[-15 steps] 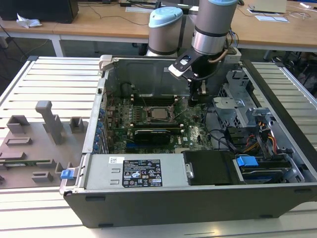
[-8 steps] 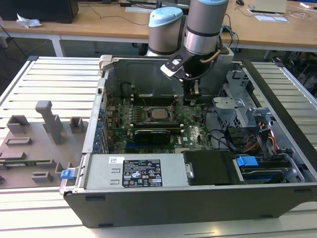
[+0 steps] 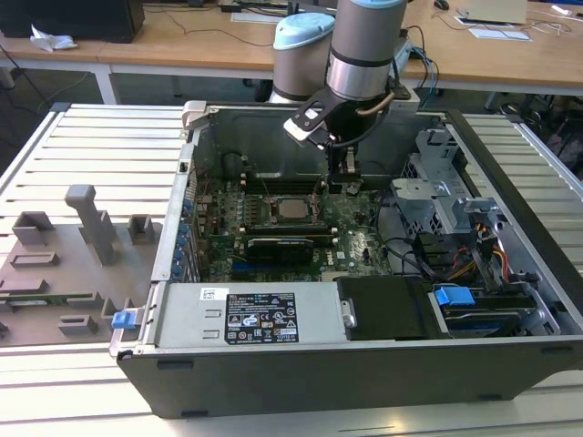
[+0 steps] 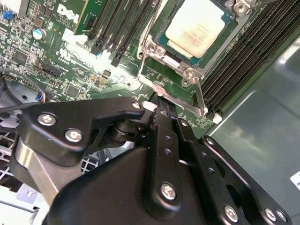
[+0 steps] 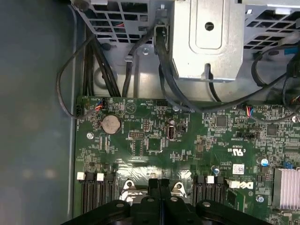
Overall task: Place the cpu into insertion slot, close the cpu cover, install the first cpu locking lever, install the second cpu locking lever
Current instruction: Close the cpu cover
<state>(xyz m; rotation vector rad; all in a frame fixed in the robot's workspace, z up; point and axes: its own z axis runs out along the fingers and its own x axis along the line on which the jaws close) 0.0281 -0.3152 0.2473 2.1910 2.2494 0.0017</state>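
Observation:
The cpu, a pale square chip, lies in the insertion slot on the green motherboard. The silvery cpu cover lies flat around it as a frame. A thin metal locking lever runs along the socket's edge. My gripper is shut with nothing between its black fingers. Its tips sit low at the socket's corner, by the end of a lever. In the exterior view the gripper hangs just to the right of the cpu. The first wrist view has the fingers pressed together.
Long black memory slots flank the socket. A metal drive cage with dark cables stands on the exterior view's right. The power supply spans the case's front. Grey fixtures sit on the table outside the case.

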